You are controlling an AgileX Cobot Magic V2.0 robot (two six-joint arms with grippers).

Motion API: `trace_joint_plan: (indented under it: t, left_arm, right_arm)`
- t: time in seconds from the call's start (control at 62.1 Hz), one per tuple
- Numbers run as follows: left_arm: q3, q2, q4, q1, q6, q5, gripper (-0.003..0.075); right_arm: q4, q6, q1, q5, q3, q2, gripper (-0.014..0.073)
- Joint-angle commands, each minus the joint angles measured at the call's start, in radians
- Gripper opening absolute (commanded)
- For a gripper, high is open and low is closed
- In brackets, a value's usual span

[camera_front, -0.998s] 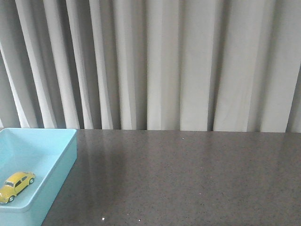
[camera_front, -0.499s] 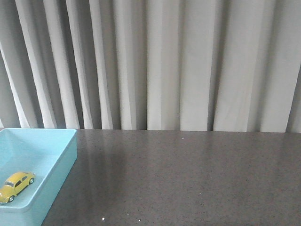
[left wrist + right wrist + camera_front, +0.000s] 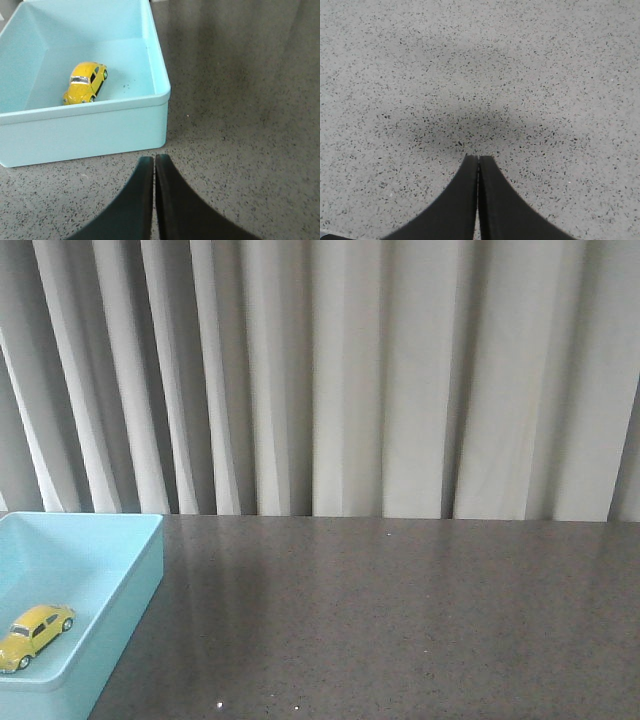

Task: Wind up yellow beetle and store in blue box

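In the front view, the yellow beetle (image 3: 36,637) sits inside the blue box (image 3: 130,590) at the left edge of the dark speckled tabletop (image 3: 400,620), before pale curtains (image 3: 350,370). The left wrist view shows the left claw (image 3: 154,161) pressed closed, empty, outside the box wall. The right wrist view shows the right claw (image 3: 478,160) closed, empty, above bare tabletop.

A yellow beetle (image 3: 36,635) with dark windows and silver wheels sits in a pale turquoise blue box (image 3: 120,615) on a dark grey, black-and-white-speckled table (image 3: 400,620); off-white pleated curtains (image 3: 350,380) hang behind, both grippers' fingers (image 3: 142,200) black.
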Motion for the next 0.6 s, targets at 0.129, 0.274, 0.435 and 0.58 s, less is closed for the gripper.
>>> trace_joint_plan:
  t: [0.129, 0.274, 0.435, 0.58]
  left_arm:
    - [0.236, -0.236, -0.033, 0.113, -0.001, -0.339, -0.0006]
    - [0.356, -0.382, -0.033, 0.134, 0.0, -0.439, -0.0006]
    - [0.453, -0.493, -0.038, 0.134, 0.017, -0.5, -0.0006]
    - [0.485, -0.537, -0.184, 0.133, 0.174, -0.517, -0.0006]
  right_arm:
    - [0.0, 0.001, 0.0, -0.053, -0.024, -0.009, -0.0007]
    - [0.0, 0.001, 0.0, -0.053, -0.024, -0.009, -0.0007]
    - [0.0, 0.001, 0.0, -0.053, -0.024, -0.009, -0.0007]
    - [0.0, 0.001, 0.0, -0.052, -0.024, -0.009, -0.0007]
